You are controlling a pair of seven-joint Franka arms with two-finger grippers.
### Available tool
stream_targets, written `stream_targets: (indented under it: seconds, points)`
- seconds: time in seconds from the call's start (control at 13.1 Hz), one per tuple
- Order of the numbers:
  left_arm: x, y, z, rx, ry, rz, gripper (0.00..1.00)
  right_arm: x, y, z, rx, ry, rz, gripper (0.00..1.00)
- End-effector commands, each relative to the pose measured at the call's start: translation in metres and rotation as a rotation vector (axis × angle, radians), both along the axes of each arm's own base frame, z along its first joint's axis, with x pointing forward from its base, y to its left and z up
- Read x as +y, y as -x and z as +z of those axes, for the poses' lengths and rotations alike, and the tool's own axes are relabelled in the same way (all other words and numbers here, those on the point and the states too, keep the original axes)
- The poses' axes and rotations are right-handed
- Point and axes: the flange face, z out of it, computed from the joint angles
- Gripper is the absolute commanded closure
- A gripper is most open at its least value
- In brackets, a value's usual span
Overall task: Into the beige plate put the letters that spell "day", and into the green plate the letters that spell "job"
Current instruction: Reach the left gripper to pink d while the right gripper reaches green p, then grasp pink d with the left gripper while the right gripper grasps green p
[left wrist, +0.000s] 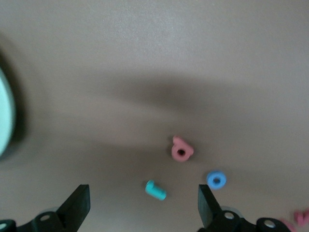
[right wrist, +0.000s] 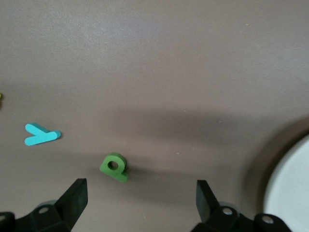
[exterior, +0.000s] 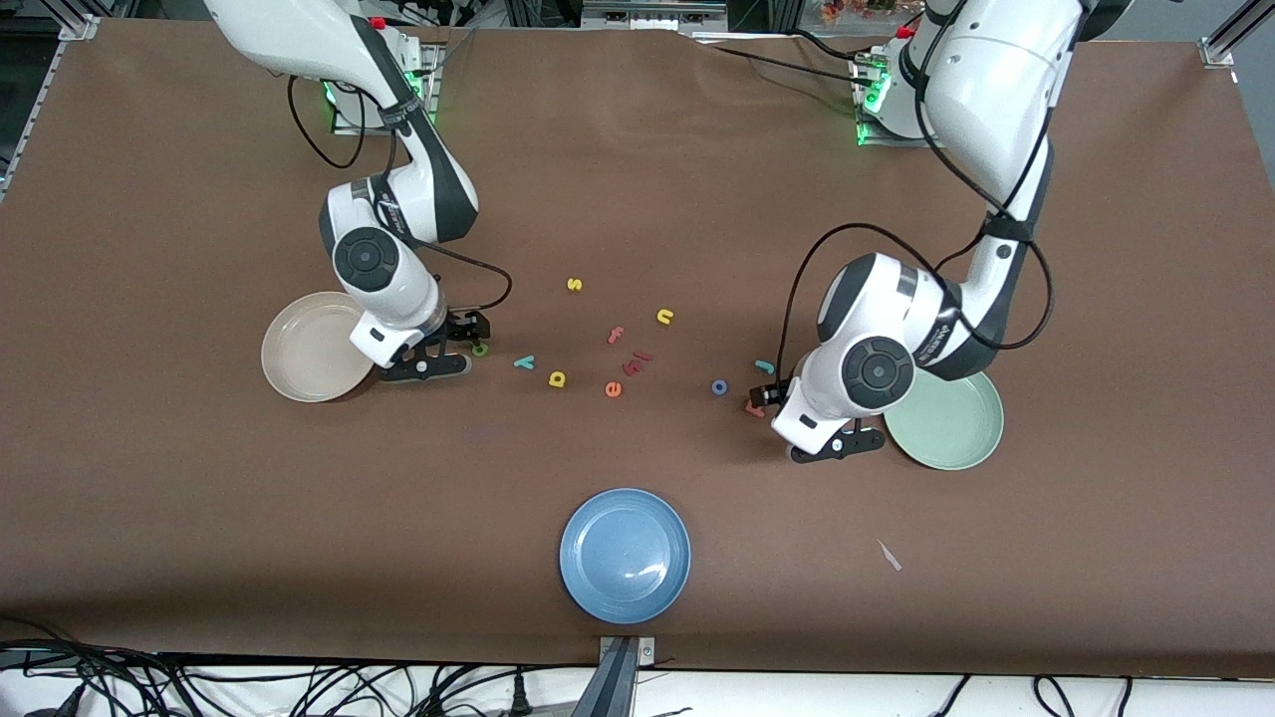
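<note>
Both grippers hang low with jaws spread wide and holding nothing, each over its own word. The right gripper (right wrist: 140, 200) sits beside the beige plate (exterior: 299, 349) — the green "d" (right wrist: 115, 167) lies on the table just ahead of its jaws, nearer one fingertip than the other. The left gripper (left wrist: 144, 203), beside the green plate (exterior: 956, 428), has the teal "j" (left wrist: 155, 189) lying almost between its fingertips, long axis slanted across the gap, with the pink "b" (left wrist: 181, 150) and blue "o" (left wrist: 217, 180) just ahead.
</note>
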Motion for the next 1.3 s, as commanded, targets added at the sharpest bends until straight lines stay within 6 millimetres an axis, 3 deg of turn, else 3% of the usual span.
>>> stream_targets:
  seconds: [0.0, 0.08, 0.23, 0.38, 0.76, 0.92, 0.99, 1.07, 1.22]
  points:
    - [-0.033, 0.011, -0.039, -0.039, -0.010, 0.089, 0.34, 0.012, 0.004, -0.012, -0.004, -0.008, -0.005, 0.00]
    - [-0.031, 0.011, -0.052, -0.036, -0.017, 0.117, 0.42, 0.012, 0.005, -0.016, 0.002, -0.006, -0.005, 0.00]
    - [-0.029, 0.008, -0.062, -0.049, -0.004, 0.141, 0.51, 0.016, 0.004, -0.017, -0.002, -0.011, -0.008, 0.00]
    - [-0.029, 0.009, -0.079, -0.048, -0.004, 0.145, 0.50, 0.018, 0.003, -0.017, 0.002, -0.027, -0.031, 0.00]
    - [-0.029, 0.010, -0.085, -0.045, -0.006, 0.144, 0.51, 0.027, 0.000, -0.030, 0.022, -0.047, -0.054, 0.01]
    - [-0.028, 0.010, -0.095, -0.049, -0.004, 0.145, 0.70, 0.025, 0.000, -0.036, 0.028, -0.042, -0.051, 0.05]
    - [-0.028, 0.009, -0.095, -0.053, -0.002, 0.145, 0.88, 0.023, -0.001, -0.037, 0.030, -0.041, -0.051, 0.05]
    - [-0.029, 0.008, -0.092, -0.058, 0.001, 0.138, 0.99, 0.023, -0.001, -0.037, 0.030, -0.042, -0.048, 0.08]
    - [-0.029, 0.006, -0.087, -0.064, 0.007, 0.133, 1.00, 0.022, 0.000, -0.042, 0.036, -0.039, -0.051, 0.11]
